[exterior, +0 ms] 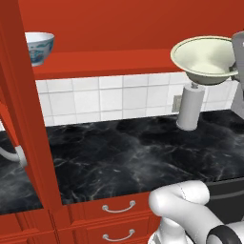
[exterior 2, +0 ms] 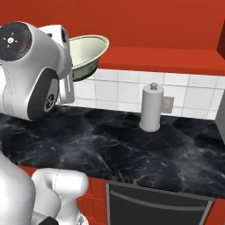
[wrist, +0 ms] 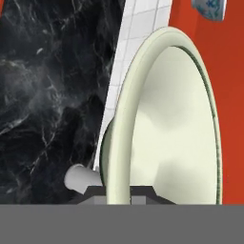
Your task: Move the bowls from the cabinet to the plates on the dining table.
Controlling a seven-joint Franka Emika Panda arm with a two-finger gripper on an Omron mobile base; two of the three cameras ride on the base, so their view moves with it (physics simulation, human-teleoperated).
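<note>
Cream bowl (exterior: 206,59) is up in the air, clear of the cabinet shelf (exterior: 109,64), hanging above the black marble desk (exterior: 133,152) and in front of the paper towel roll (exterior: 190,107). The end effector (wrist: 119,193) is closed on the cream bowl's rim, one finger inside, one outside; in the hand view the rim runs straight down between the fingertips. Bowl sits tilted, mouth partly toward the camera, in both base views.

Second bowl, white with blue pattern (exterior: 38,46), sits on the cabinet shelf at far left, upright, well apart from the held one. Cabinet door (exterior: 28,119) stands open at left.

Handling guess: the bowl looks rigid, ceramic-like, light enough for a one-sided rim pinch, but breakable if dropped on marble. A rim grip is off-centre, so it may swing or slip on a fast turn; the matte surface probably helps grip. The white one looks glossier, likely more slippery; same rim hold should suit.

Plates and dining table aren't visible from here.
</note>
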